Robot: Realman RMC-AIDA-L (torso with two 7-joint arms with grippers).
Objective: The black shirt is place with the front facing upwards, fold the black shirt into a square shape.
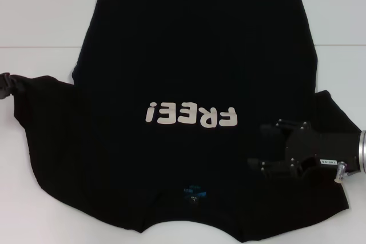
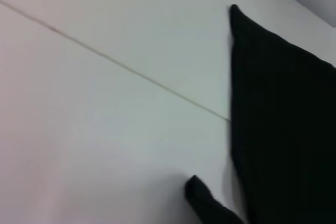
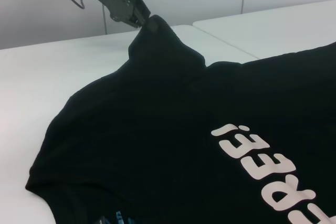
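Note:
The black shirt (image 1: 189, 55) lies spread on the white table, front up, with white "FREE!" letters (image 1: 190, 115) and the blue neck label (image 1: 192, 192) towards me. My left gripper (image 1: 6, 84) is at the far left edge, shut on the tip of the shirt's left sleeve. The right wrist view shows that gripper (image 3: 137, 18) pinching the sleeve tip and holding it lifted off the table. My right gripper (image 1: 260, 146) is open, low over the shirt beside the right sleeve. The left wrist view shows the shirt's edge (image 2: 283, 119).
The white table (image 1: 40, 15) has a seam line (image 1: 34, 47) running across it behind the left sleeve. A second white table (image 3: 283, 24) stands beyond in the right wrist view. Bare tabletop lies on both sides of the shirt.

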